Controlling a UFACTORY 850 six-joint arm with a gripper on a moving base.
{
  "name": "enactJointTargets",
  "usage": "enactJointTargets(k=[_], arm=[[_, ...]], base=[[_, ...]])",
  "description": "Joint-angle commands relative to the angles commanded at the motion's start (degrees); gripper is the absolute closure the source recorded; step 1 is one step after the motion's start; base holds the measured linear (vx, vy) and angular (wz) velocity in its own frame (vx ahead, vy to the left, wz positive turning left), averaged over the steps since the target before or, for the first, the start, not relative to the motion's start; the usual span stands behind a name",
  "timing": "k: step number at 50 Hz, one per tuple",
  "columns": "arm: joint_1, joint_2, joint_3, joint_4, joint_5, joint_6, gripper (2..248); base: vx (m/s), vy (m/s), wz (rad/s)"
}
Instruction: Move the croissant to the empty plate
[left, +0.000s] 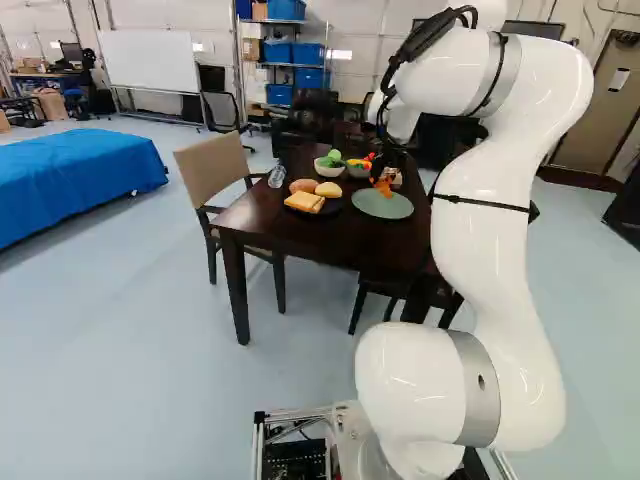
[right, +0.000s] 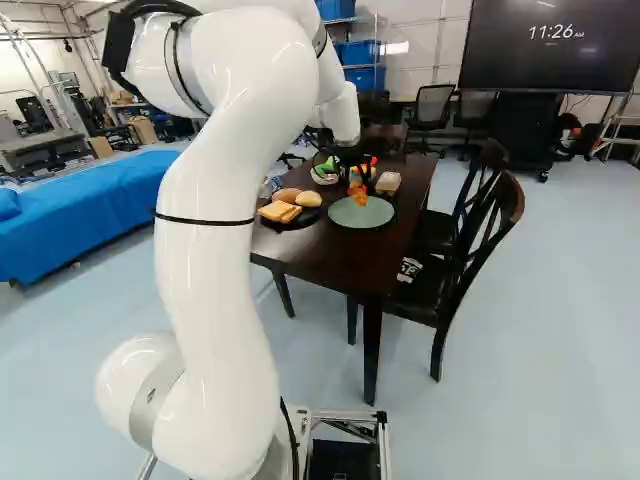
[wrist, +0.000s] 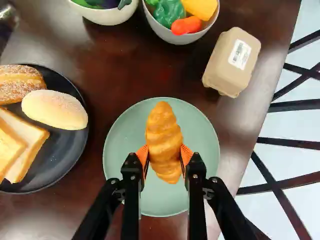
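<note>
The gripper (wrist: 164, 156) is clamped on the croissant (wrist: 164, 135), its orange pads (wrist: 143, 156) pressing the sides at nine and three o'clock. Twelve here means straight ahead of the gripper. The croissant's long axis runs nearly twelve to six, crosswise to the squeeze, with a slight lean towards eleven.

What the next move turns on is height: the croissant lies over the middle of the pale green plate (wrist: 120, 135), its ends inside the rim. Both base views suggest it is raised, though contact cannot be settled. I judge the carry all but done; what remains is a straight lowering and an even release, as a high drop could roll it.

Outward from the gripper, the black plate (wrist: 65, 150) of breads sits at nine o'clock, the egg carton (wrist: 220, 60) at one, the vegetable bowl (wrist: 165, 32) at twelve, a second bowl (wrist: 107, 17) at eleven. The carton bears a white barcode label (wrist: 239, 55); farther off, a wall screen (right: 555, 45) shows a clock readout.
</note>
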Motion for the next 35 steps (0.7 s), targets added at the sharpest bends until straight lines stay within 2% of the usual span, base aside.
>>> enactJointTargets(k=[12, 35], arm=[[-0.1, -1.5, -0.1, 0.0, 0.0, 0.0, 152], [-0.1, -1.5, -0.1, 0.0, 0.0, 0.0, 152]], base=[[0.0, 0.0, 0.0], [0.0, 0.0, 0.0]])
